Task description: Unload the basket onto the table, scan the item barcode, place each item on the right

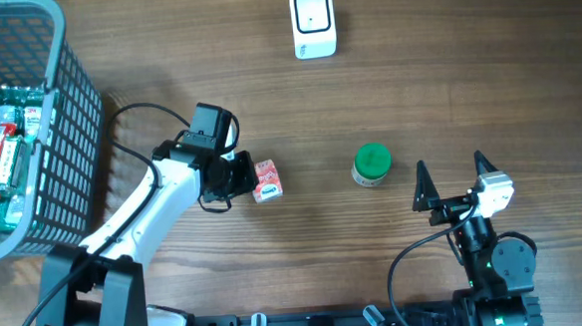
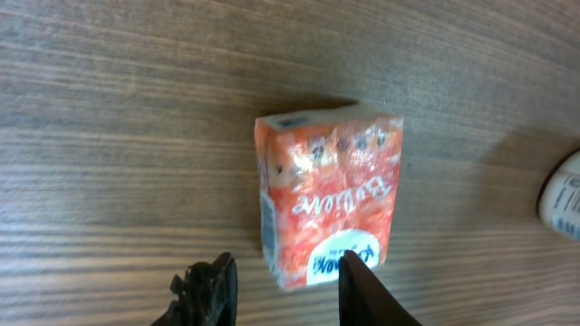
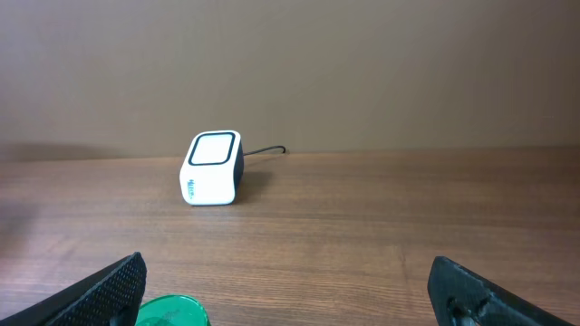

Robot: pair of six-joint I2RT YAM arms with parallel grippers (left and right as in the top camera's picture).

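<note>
The orange plastic-wrapped packet (image 1: pixel 267 179) lies flat on the brown wooden bench (image 1: pixel 446 75), near the middle and a bit toward the left edge. In the left wrist view the packet (image 2: pixel 331 204) has white writing on its top and a white and blue side.

The left tool (image 1: pixel 245 175) is right at the packet, on the side that faces the left edge of the bench. In the left wrist view the near end of the packet sits between the two black fingers of the left tool (image 2: pixel 288 263). One finger lies over the packet's corner. A thin strip of bench shows between the other finger and the packet's side. The fingers are pulled in close, but I cannot tell if they really squeeze the packet.

The small white box scanner with a dark window (image 1: pixel 313 22) stands near the far edge of the bench, well apart from the packet.

A little jar with a green lid (image 1: pixel 372 163) stands to the right of the packet, between it and the right tool (image 1: pixel 449 163). The right tool (image 3: pixel 285 272) is wide open and holds nothing.

A grey wire basket (image 1: pixel 71 145) with packets inside sits at the far left corner.
</note>
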